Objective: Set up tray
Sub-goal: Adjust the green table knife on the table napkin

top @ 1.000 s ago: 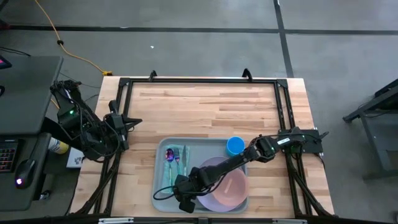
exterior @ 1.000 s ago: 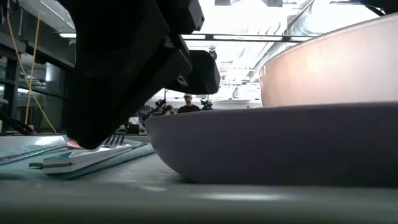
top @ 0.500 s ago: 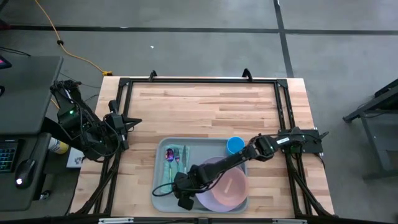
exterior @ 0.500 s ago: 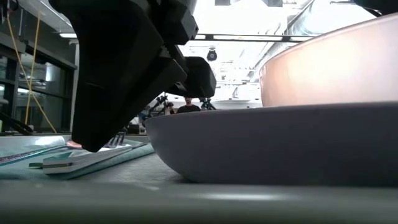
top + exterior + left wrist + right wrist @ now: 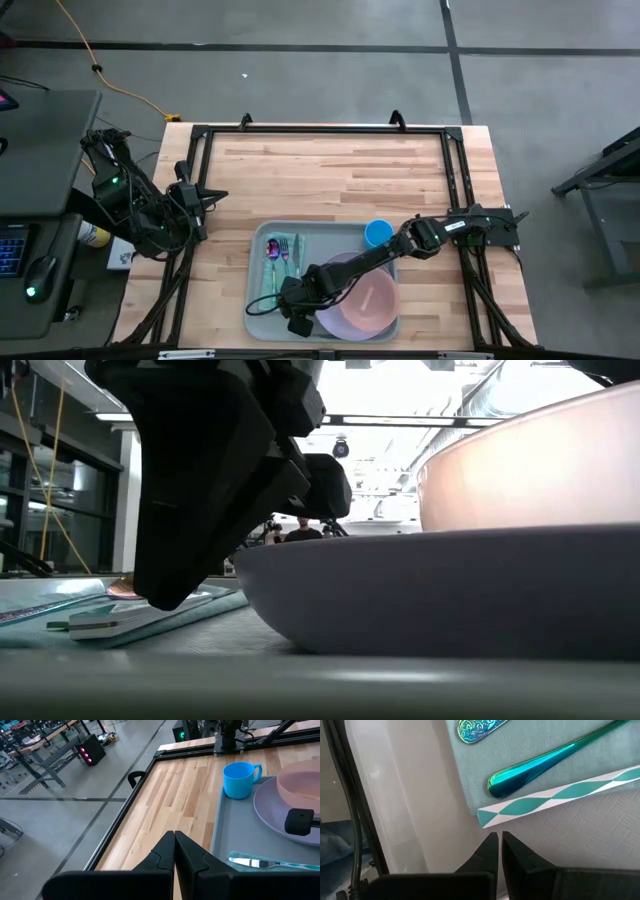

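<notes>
High view, near to far: tray (image 5: 256,300) at six o'clock, already loaded. Right gripper (image 5: 293,318) low at its near edge, fingers pressed together on nothing. Lavender plate (image 5: 335,318) with pink bowl (image 5: 371,298) at four o'clock, cutlery on teal cloth (image 5: 283,262) at ten, blue cup (image 5: 378,234) at one. Little apparently left. Left gripper (image 5: 215,196) parked at nine, likewise closed.

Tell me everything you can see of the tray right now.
The tray is a large pale grey-blue rectangle, plastic by its look, with rounded corners and a raised rim. It lies flat at the table's near edge, midway between the arms. On it: a teal cloth with cutlery, a blue cup, and a lavender plate holding a pink bowl. The right gripper, jaws shut, hangs low over its near left corner; contact cannot be seen.
</notes>
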`<state>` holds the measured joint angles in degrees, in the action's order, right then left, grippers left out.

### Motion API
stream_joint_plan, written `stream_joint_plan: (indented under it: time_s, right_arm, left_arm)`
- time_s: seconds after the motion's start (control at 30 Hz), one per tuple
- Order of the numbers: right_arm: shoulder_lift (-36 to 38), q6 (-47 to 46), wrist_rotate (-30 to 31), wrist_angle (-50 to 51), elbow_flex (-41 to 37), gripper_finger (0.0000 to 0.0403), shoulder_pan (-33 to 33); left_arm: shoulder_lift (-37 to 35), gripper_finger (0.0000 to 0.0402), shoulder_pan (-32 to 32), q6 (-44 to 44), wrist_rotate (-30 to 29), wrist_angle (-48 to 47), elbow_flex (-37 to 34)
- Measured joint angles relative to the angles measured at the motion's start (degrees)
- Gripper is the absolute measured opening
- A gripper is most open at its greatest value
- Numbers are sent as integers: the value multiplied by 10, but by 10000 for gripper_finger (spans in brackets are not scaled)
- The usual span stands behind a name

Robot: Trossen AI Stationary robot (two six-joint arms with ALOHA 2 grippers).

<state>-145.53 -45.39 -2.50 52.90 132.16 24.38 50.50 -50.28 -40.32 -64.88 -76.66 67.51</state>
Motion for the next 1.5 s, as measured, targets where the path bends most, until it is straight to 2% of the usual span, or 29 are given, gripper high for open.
stream_joint_plan:
  time_s: [0.33, 0.47, 1.5]
  right_arm:
    - [0, 60, 7, -4, -15, 0, 1]
    - [1, 80, -17, -25, -42, 0, 3]
    - [5, 77, -10, -98, -55, 0, -8]
  left_arm:
    - [0, 42, 0, 0, 3, 0, 0]
    - [0, 42, 0, 0, 15, 0, 0]
    - [0, 42, 0, 0, 22, -7, 0]
